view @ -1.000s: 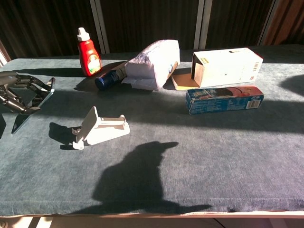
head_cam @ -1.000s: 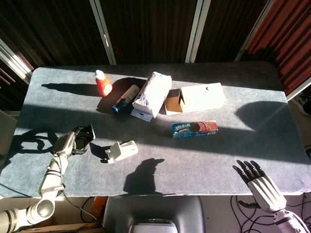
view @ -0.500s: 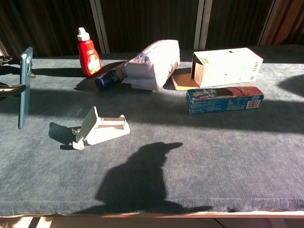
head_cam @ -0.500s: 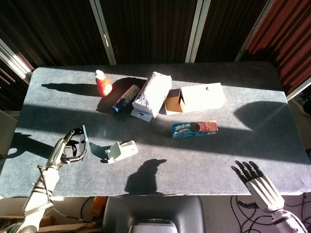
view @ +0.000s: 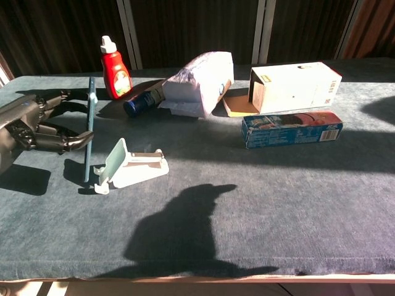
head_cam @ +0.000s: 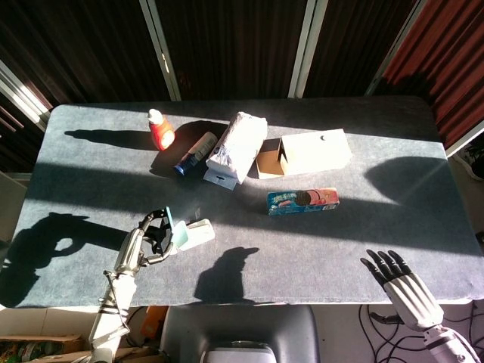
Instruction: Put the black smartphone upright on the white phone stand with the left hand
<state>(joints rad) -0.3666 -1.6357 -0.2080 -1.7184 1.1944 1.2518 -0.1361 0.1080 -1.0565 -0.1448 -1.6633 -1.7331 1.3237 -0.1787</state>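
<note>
My left hand (view: 37, 126) (head_cam: 147, 234) grips the black smartphone (view: 89, 129), which shows edge-on and upright, a thin teal-looking strip. It hangs just left of the white phone stand (view: 126, 163) (head_cam: 190, 234), close to the stand's raised back. In the head view the smartphone (head_cam: 169, 224) sits right beside the stand's left end. Whether the phone touches the stand I cannot tell. My right hand (head_cam: 401, 283) is off the table's near right edge, fingers spread, holding nothing.
A red bottle (view: 114, 68), a dark blue tube (view: 143, 102), a white bag (view: 200, 83), an open cardboard box (view: 290, 86) and a blue cookie box (view: 291, 128) lie across the far half of the grey table (view: 247, 216).
My left hand has carried the phone rightward, from the table's left edge to just beside the stand, with the phone turned upright. The right hand has barely moved.
</note>
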